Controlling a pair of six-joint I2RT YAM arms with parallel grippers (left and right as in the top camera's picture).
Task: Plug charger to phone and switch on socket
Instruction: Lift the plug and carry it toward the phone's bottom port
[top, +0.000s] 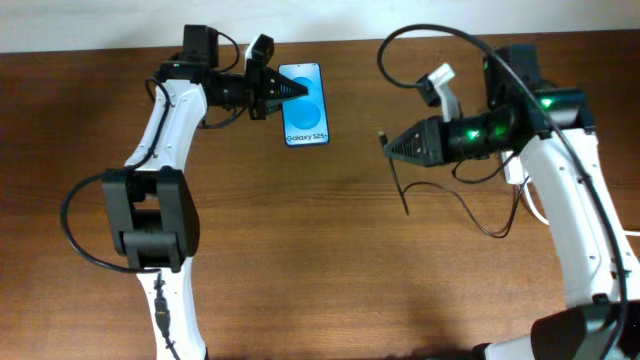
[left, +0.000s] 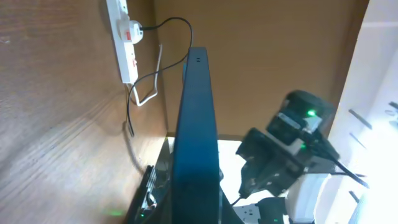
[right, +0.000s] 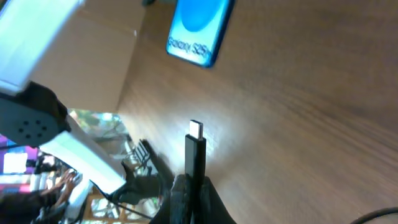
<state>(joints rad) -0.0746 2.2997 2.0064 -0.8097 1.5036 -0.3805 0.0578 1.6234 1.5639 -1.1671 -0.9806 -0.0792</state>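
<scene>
Near far edge, clamping phone (top: 304, 104) in left gripper (top: 283, 91), pinching charger (right: 196, 153) in right gripper (top: 388, 146); not yet plugging, switching socket (left: 120, 28).

Brown wooden table (top: 300, 250), white socket (left: 122, 43) lying on it, black charger cable (top: 402, 192) trailing across

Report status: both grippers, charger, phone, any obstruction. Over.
Left gripper shut on phone edge. Right gripper shut on charger, plug tip apart from phone. Not plugged in. Nothing between plug and phone.
</scene>
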